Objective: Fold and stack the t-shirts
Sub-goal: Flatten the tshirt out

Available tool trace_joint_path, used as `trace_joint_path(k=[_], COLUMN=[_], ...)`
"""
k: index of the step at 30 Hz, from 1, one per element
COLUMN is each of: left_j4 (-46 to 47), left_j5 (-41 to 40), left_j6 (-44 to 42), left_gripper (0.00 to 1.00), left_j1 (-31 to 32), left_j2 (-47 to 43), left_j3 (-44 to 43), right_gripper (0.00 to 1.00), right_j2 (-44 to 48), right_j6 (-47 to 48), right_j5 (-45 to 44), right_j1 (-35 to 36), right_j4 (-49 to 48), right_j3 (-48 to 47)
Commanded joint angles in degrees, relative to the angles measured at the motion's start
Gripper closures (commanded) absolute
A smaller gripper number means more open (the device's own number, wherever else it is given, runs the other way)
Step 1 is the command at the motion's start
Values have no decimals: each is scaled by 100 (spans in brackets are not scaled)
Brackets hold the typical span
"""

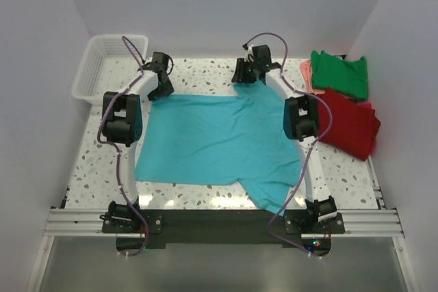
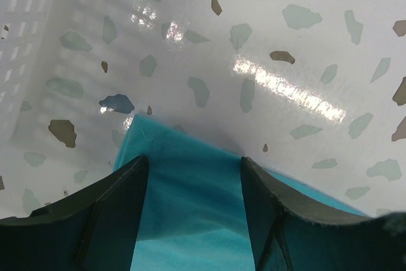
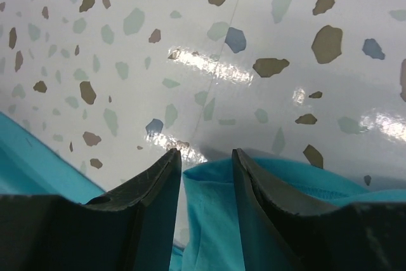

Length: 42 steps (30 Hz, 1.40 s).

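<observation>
Folding progress: hardly begun, judging by no crease yet.
Turquoise t-shirt [image 1: 205, 138]: spread flat at frame centre on the table [image 1: 205, 73].
Red t-shirt [image 1: 349, 124], green t-shirt [image 1: 340, 74], salmon-pink t-shirt [image 1: 307, 76]: piled at upper right, seemingly done.
Left tool [image 2: 193, 176]: wide, astride the shirt's upper-left corner, not pinching.
Right tool [image 3: 206, 169]: narrow, still open around bunched cloth at its upper-right edge.
Hidden: most of the pink shirt, under the others.

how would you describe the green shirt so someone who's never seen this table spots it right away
Start at the speckled table and go to its far right corner. The green shirt lies farthest back there, over a salmon-pink one, with the red shirt nearer the arms. It is the only green cloth in view.
</observation>
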State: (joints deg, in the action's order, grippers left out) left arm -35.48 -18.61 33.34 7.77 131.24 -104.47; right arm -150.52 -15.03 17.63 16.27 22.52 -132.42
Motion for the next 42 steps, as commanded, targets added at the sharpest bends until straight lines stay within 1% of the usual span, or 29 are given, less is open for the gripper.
trace_joint_path(k=[1,4,8,9,11,13,16,20,21,24,26,28,29,30,32,35,39,42], left_j4=[-670,-670,-635,-592,-504,-206,243,691,997,1516,1606,1501,1301,1211,1010,982,1026,1324], left_j5=[174,182,217,226,253,288,244,86,68,86,103,95,77,86,59,-28,-335,-424], left_j6=[-161,-170,-205,-231,-328,-407,-539,-609,-662,-829,-934,-970,-979,-979,-979,-935,-812,-750], left_gripper=[36,36,36,36,36,36,35,33,32,31,30,30,30,30,30,30,30,30], left_j1=[58,76,102,111,128,146,155,163,155,155,163,155,155,163,155,155,163,155], left_j2=[86,77,77,77,42,-54,-186,-335,-432,-485,-363,-3,137,435,700,991,939,667], left_j3=[251,251,269,277,313,426,603,751,822,954,754,455,71,-116,-555,-811,-760,-400], right_gripper=[58,57,57,56,56,55,53,52,52,50,50,50,50,50,50,50,50,50], right_j2=[-92,-30,75,136,259,488,690,1006,1076,1366,1524,1648,1796,1867,2043,2316,2361,2194], right_j6=[61,140,176,158,114,53,26,87,114,254,298,360,395,456,492,580,694,642], right_j5=[522,444,101,-169,-399,-741,-1023,-1339,-1402,-1595,-1744,-1832,-1833,-1850,-1859,-1947,-2062,-2123], right_j1=[16,8,-1,-1,-1,-1,-1,-10,-19,-28,-28,-19,-19,-19,-19,-28,-28,-28], right_j4=[-37,-55,-257,-309,-590,-975,-1197,-1224,-1259,-1216,-1084,-838,-768,-680,-618,-530,-329,-135], right_j3=[41,50,67,93,190,401,393,348,418,533,542,586,621,769,1085,1498,1772,1746])
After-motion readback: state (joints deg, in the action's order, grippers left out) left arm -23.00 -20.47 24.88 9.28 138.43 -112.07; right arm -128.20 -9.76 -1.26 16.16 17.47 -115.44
